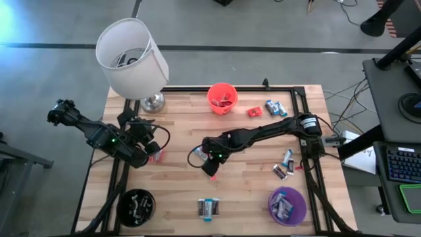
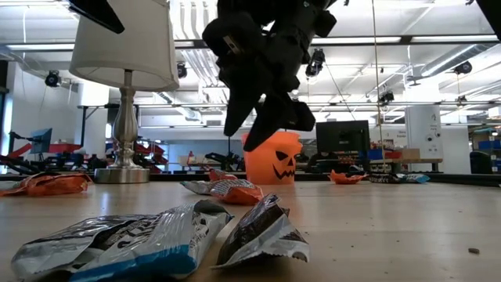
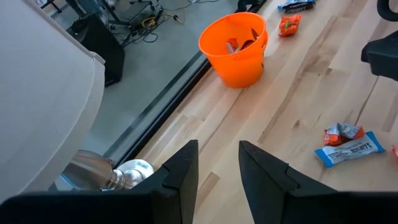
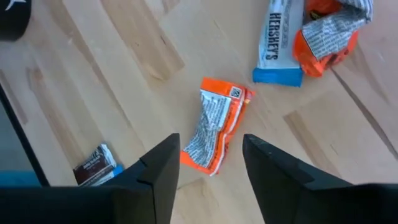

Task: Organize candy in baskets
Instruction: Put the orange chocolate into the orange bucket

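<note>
Bright overhead light, blurred foreground

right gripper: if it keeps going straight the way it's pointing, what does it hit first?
Most likely the orange candy wrapper lying flat on the table, framed between the open fingers of the right gripper. Depth is unclear, but nothing shows in between.

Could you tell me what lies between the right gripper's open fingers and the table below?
The right wrist view shows an orange candy lying flat on the table, centred under the right gripper; nothing else sits in the gap.
</note>
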`<state>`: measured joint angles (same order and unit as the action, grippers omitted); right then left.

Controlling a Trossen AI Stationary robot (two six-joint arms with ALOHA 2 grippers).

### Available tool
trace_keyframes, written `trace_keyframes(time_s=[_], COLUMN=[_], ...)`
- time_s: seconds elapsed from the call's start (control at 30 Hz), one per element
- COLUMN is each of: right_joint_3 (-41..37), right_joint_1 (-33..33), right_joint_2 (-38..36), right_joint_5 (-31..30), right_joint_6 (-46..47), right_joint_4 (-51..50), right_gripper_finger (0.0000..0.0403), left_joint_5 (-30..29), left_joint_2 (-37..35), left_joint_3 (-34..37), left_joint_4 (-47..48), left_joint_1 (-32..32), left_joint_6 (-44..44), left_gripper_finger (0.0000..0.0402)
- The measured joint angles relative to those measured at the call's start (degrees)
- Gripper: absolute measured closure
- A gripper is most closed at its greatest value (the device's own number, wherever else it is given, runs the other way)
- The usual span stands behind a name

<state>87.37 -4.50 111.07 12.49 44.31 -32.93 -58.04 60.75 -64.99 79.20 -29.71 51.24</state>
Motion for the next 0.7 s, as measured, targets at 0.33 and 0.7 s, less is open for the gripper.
trace_keyframes(time_s=[0.33, 0.7], right_joint_3=[-5.1, -6.4], right_joint_1=[-0.9, -2.2], right_joint_2=[0.0, 2.6], right_joint_5=[0.0, -0.3], right_joint_6=[4.1, 6.0], right_joint_4=[9.7, 12.5], right_gripper_finger=[0.0227, 0.0227], left_joint_5=[0.0, 0.0], left_joint_2=[0.0, 0.1], left_joint_3=[0.0, 0.0], left_joint_4=[0.1, -0.1], left_joint_1=[0.0, 0.0], left_joint_6=[0.0, 0.0], left_gripper_finger=[0.0304, 0.0304])
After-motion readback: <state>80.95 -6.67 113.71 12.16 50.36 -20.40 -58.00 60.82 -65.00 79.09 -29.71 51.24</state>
